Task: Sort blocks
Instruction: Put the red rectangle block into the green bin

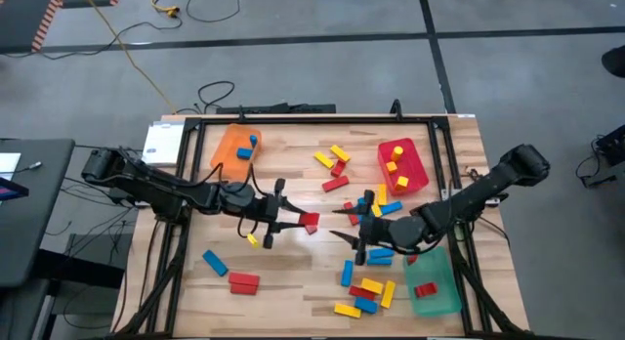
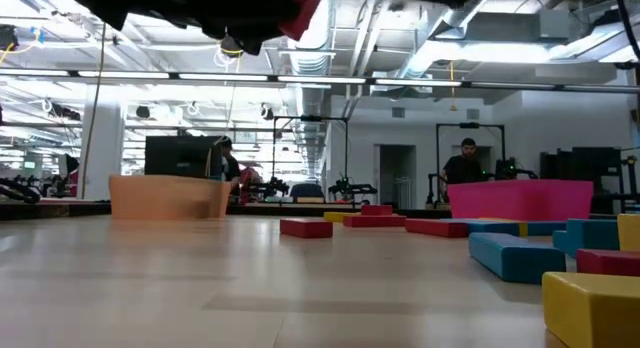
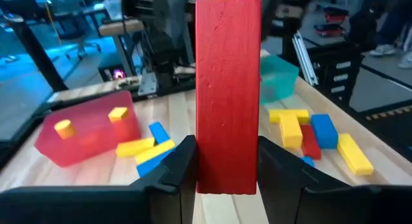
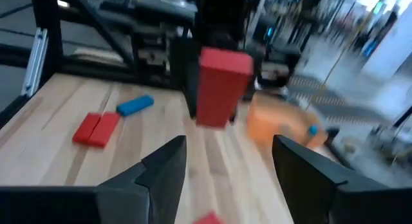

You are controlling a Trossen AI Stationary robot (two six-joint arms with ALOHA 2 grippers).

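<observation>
Red block [image 3: 228,95] sits clamped in the left gripper [image 1: 293,221] above mid-table. The right gripper [image 1: 349,229] faces it, fingers spread and empty.

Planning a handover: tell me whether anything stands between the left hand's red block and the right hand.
Nothing visible does. The left hand holds the red block above the table, and the open right hand faces it across bare wood.

Red block [image 3: 228,95] in left gripper [image 3: 226,161]: lower end visible between fingers, top just inside left wrist view edge. Low view: both arms cut off at top, yellow block [image 2: 592,308] cut at corner. Right wrist view: orange tray [image 4: 280,125] blurred, contents unclear.
</observation>
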